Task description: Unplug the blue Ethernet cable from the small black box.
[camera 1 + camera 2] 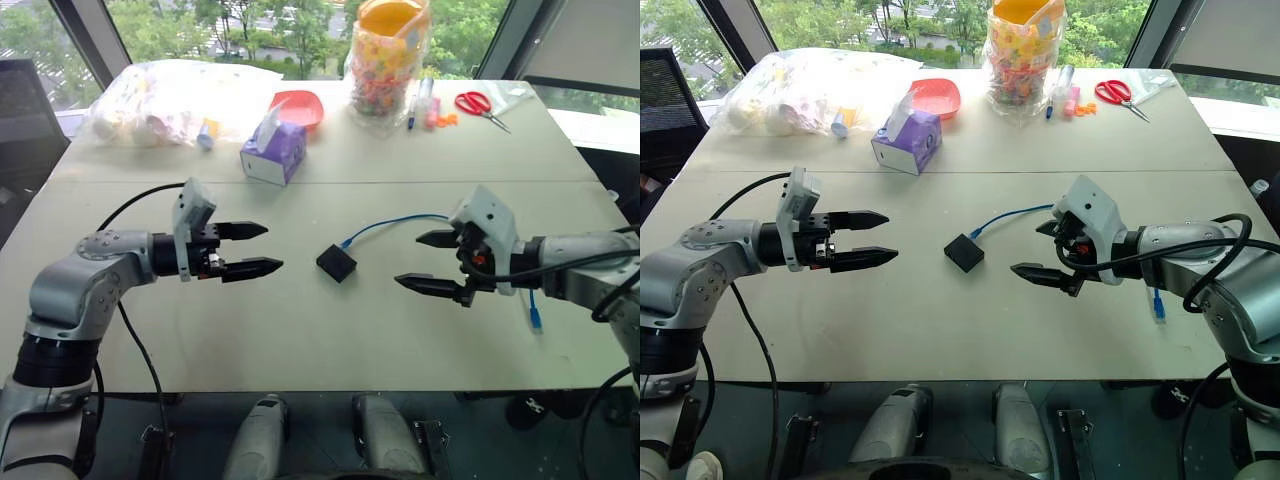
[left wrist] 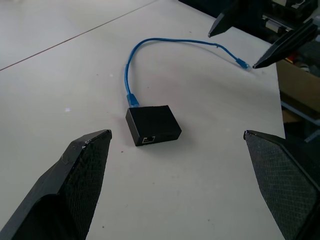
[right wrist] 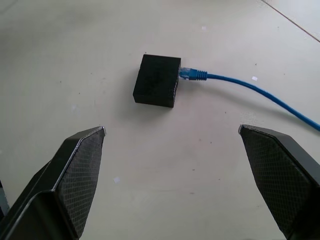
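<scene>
Blue Ethernet cable (image 1: 395,222) sits plugged into the small black box (image 1: 336,263) mid-table, between the left gripper (image 1: 252,250) and right gripper (image 1: 428,262), both wide open and empty. A purple tissue box (image 1: 274,153), candy jar (image 1: 385,60) and scissors (image 1: 481,105) stand well behind.

From the head we look forward and down over the table (image 1: 330,330) through two side-by-side eyes that share nearly the same scene. Each wrist camera sits low and close to the tabletop, looking between its own fingers; both face inward from opposite sides and share the small black box (image 2: 152,125) and blue cable (image 3: 250,87).
</scene>
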Action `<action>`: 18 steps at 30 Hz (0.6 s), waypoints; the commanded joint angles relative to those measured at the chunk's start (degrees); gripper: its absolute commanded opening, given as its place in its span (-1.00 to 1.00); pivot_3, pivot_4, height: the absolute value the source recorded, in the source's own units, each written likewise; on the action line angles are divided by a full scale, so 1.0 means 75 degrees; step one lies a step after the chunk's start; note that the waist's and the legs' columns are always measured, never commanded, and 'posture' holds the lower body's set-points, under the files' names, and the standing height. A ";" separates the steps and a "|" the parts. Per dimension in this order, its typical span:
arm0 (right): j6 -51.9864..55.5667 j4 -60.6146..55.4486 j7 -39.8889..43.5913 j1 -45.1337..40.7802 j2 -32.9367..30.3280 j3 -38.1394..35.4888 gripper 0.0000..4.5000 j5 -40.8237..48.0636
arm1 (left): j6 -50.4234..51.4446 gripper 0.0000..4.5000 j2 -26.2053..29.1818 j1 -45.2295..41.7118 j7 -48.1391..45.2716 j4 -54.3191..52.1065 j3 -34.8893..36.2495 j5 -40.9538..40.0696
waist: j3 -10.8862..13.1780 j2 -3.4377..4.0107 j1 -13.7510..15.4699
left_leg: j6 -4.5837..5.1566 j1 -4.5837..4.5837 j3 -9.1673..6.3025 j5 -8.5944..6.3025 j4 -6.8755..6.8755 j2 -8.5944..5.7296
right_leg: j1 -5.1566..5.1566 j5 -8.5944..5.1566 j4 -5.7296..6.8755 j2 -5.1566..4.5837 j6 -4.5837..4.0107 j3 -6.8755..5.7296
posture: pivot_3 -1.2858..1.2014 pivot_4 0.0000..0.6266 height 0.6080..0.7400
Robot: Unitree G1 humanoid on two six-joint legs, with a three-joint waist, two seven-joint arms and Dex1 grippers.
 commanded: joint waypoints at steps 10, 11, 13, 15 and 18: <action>-0.1278 0.0926 0.0708 -0.1021 -0.0268 0.1225 1.00 -0.1154 | 0.0056 0.98 0.0112 0.0224 0.0187 -0.0507 0.0293 -0.0163 | 0.0001 0.0001 -0.0015 | 0.0000 0.0001 0.0002 0.0000 0.0001 0.0000 | -0.0001 0.0001 0.0001 -0.0001 0.0000 0.0001 | 0.03 -0.52 1.00; -0.1477 0.1123 0.0817 -0.1163 -0.0262 0.1410 1.00 -0.1354 | 0.0024 0.98 0.0097 0.0247 0.0237 -0.0514 0.0307 -0.0143 | 0.0001 0.0001 -0.0018 | 0.0000 0.0001 0.0002 0.0000 0.0001 0.0000 | -0.0001 0.0001 0.0001 -0.0001 0.0001 0.0001 | 0.03 -0.52 1.00; -0.1950 0.1586 0.1105 -0.1527 -0.0194 0.1868 1.00 -0.1814 | -0.0020 0.98 0.0082 0.0290 0.0308 -0.0554 0.0308 -0.0112 | 0.0001 0.0001 -0.0035 | 0.0000 0.0003 0.0003 0.0000 0.0001 0.0000 | -0.0002 0.0001 0.0002 0.0000 0.0001 0.0001 | 0.03 -0.52 1.00; -0.2393 0.2087 0.1394 -0.1950 -0.0047 0.2322 1.00 -0.2253 | -0.0013 0.98 0.0091 0.0334 0.0373 -0.0660 0.0320 -0.0133 | 0.0001 0.0001 -0.0051 | 0.0000 0.0004 0.0003 0.0000 0.0001 0.0000 | -0.0001 0.0001 0.0003 0.0000 0.0000 0.0000 | 0.03 -0.52 1.00; -0.3227 0.3068 0.1777 -0.2603 0.0304 0.3025 1.00 -0.3064 | -0.0006 0.98 0.0088 0.0424 0.0540 -0.0830 0.0408 -0.0145 | 0.0001 0.0001 -0.0058 | 0.0000 0.0007 0.0005 0.0000 0.0001 0.0000 | -0.0001 0.0007 0.0006 0.0000 0.0010 0.0002 | 0.03 -0.52 1.00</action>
